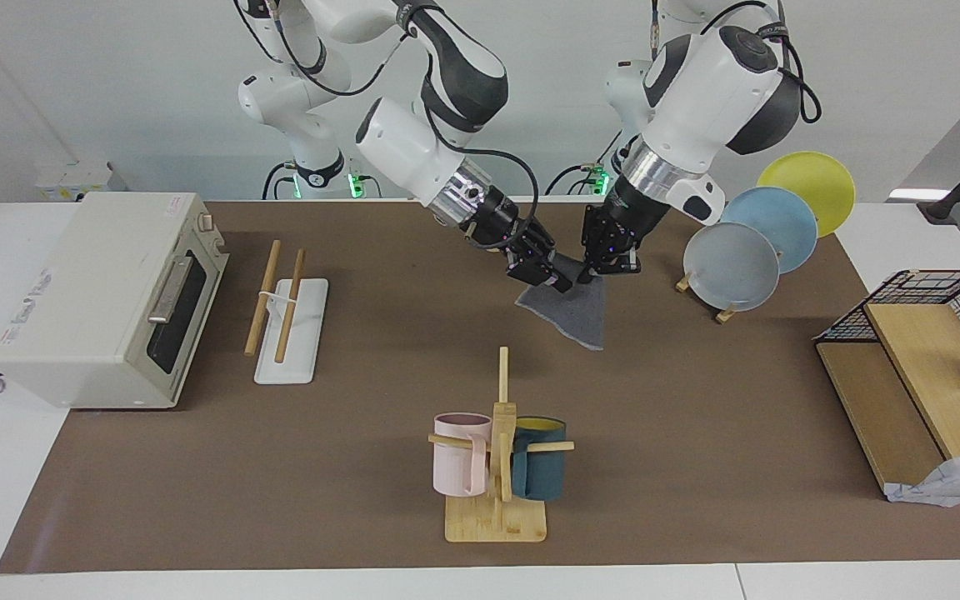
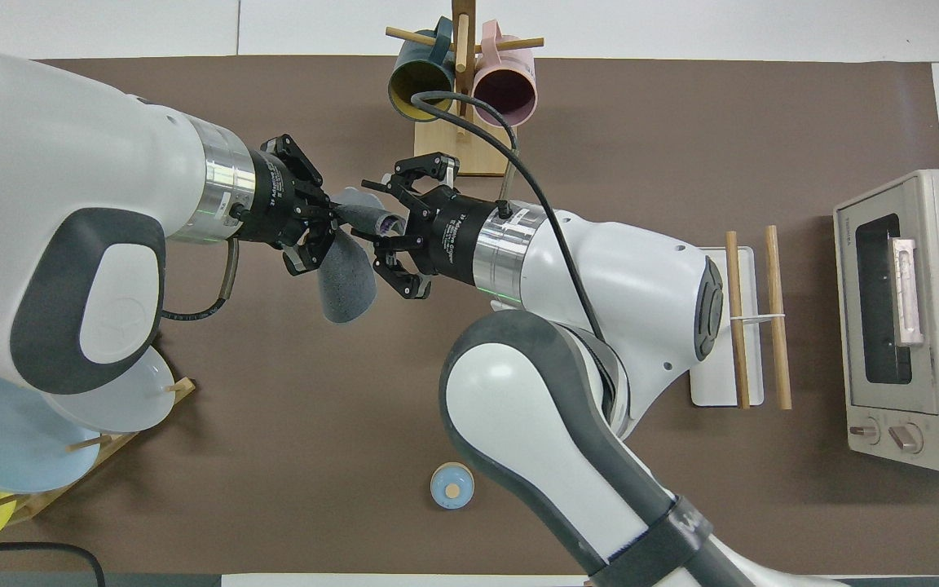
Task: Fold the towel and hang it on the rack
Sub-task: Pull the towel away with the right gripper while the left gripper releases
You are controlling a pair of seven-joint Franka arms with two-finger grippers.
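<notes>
The towel (image 1: 576, 317) hangs in the air over the middle of the table with its dark grey face outward; a sliver of purple shows in the overhead view (image 2: 347, 285). My left gripper (image 1: 601, 268) (image 2: 332, 218) is shut on its upper edge. My right gripper (image 1: 559, 275) (image 2: 372, 227) is open right beside it, with its jaws on either side of the same bunched edge. The rack (image 1: 288, 333) (image 2: 718, 375), a white base with two wooden rods, stands empty toward the right arm's end of the table.
A toaster oven (image 1: 105, 292) stands beside the rack. A mug tree (image 1: 501, 467) with two mugs stands farther from the robots than the towel. A plate stand (image 1: 734, 267), a wire basket (image 1: 947, 304) and a small blue jar (image 2: 451, 485) are also on the table.
</notes>
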